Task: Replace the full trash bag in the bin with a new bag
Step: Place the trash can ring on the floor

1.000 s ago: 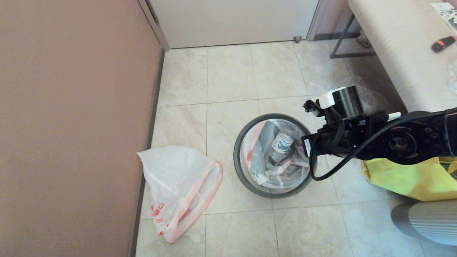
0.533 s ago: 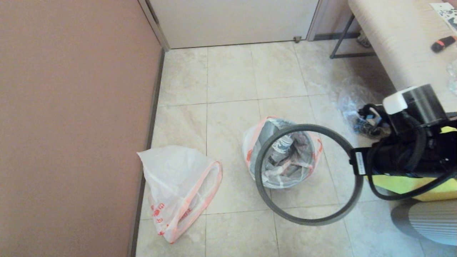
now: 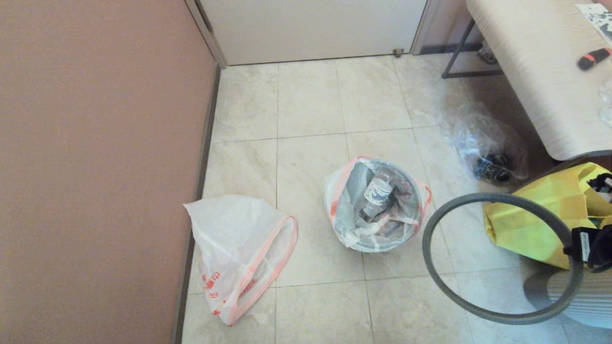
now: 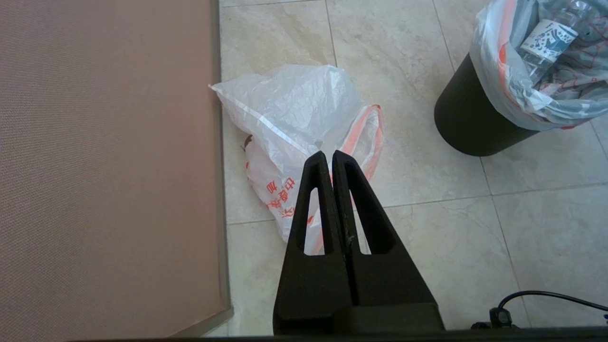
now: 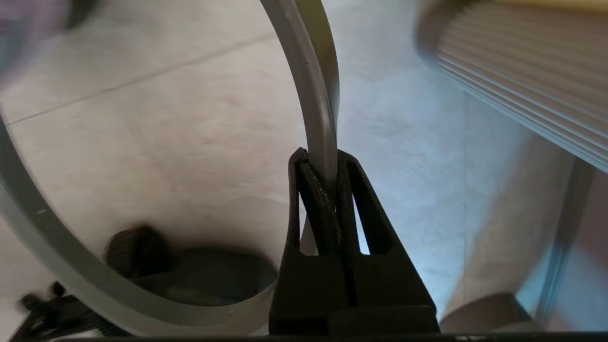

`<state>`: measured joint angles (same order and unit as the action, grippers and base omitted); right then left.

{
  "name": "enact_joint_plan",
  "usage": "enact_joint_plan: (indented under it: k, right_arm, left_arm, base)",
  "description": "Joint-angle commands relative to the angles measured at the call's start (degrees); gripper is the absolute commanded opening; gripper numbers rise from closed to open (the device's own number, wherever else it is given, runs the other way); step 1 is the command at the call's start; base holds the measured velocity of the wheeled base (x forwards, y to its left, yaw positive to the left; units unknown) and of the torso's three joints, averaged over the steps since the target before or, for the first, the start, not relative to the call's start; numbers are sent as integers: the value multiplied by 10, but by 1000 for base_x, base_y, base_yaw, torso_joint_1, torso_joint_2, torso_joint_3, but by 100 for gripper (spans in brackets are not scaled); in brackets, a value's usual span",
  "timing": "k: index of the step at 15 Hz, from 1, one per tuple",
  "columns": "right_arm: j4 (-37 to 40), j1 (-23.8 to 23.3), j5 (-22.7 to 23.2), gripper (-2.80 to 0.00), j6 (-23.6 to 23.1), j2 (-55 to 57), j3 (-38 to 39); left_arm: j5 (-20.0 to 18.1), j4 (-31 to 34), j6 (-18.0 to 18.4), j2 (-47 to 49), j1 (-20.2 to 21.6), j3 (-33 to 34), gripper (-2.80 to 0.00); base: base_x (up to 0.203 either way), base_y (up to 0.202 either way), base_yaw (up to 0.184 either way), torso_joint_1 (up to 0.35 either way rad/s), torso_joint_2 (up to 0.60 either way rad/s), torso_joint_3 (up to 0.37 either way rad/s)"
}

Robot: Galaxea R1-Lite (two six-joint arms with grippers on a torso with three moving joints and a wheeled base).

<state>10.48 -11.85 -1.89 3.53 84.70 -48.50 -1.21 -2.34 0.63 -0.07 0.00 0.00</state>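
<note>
Grey hoop (image 3: pixel 432 220): smooth rigid ring, clamped by right gripper (image 5: pixel 323 166), lower right.
Full trash bag (image 3: pixel 377 203): crinkled, lumpy, centre.
Left gripper (image 4: pixel 330 161): clenched, empty.

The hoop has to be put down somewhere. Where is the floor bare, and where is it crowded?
The right gripper holds the hoop. Bare tile lies below the bin, between the new bag and the yellow bag, and up toward the door. Crowded: by the yellow bag and clear bag.
</note>
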Motion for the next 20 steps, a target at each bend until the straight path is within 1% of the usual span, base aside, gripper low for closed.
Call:
enact_joint_plan:
  k: [1, 3, 5, 7, 9, 11, 13, 14, 16, 18, 19, 20]
  right_arm:
    - [-46, -56, 22, -280, -29, 63, 28]
    - [-118, -76, 37, -280, -56, 129, 53]
    - [-172, -93, 42, -280, -77, 202, 62]
    - [-239, -96, 42, -280, -96, 287, 66]
    - [-305, -75, 37, -280, -107, 370, 64]
    - [-363, -38, 20, -280, -110, 448, 59]
    - [-425, -8, 3, -280, -110, 519, 36]
    - [-442, -2, -3, -280, -108, 550, 14]
    - [-451, 12, -10, -280, -70, 570, -22]
    - [-449, 14, -26, -280, -92, 570, -24]
    - [-450, 16, -39, 0, -94, 566, -23]
    - [-449, 18, -42, 0, -93, 556, -16]
  left_arm:
    - [0, 0, 0, 0, 0, 8, -280]
    - [0, 0, 0, 0, 0, 8, -280]
    - [0, 0, 0, 0, 0, 8, -280]
    - [0, 0, 0, 0, 0, 8, -280]
    - [0, 0, 1, 0, 0, 8, -280]
    - [0, 0, 0, 0, 0, 8, -280]
    - [0, 0, 1, 0, 0, 8, -280]
    - [0, 0, 1, 0, 0, 8, -280]
    - [0, 0, 0, 0, 0, 8, -280]
    - [0, 0, 0, 0, 0, 8, -280]
    - [0, 0, 0, 0, 0, 8, -280]
    - [0, 0, 0, 0, 0, 8, -280]
  base:
    - [0, 0, 0, 0, 0, 0]
    - [0, 0, 0, 0, 0, 0]
    - [0, 0, 0, 0, 0, 0]
    - [0, 0, 0, 0, 0, 0]
    - [0, 0, 0, 0, 0, 0]
    - [0, 0, 0, 0, 0, 0]
    - [0, 0, 0, 0, 0, 0]
    - [0, 0, 0, 0, 0, 0]
    - [0, 0, 0, 0, 0, 0]
    - [0, 0, 0, 0, 0, 0]
    - [0, 0, 0, 0, 0, 0]
    - [0, 0, 0, 0, 0, 0]
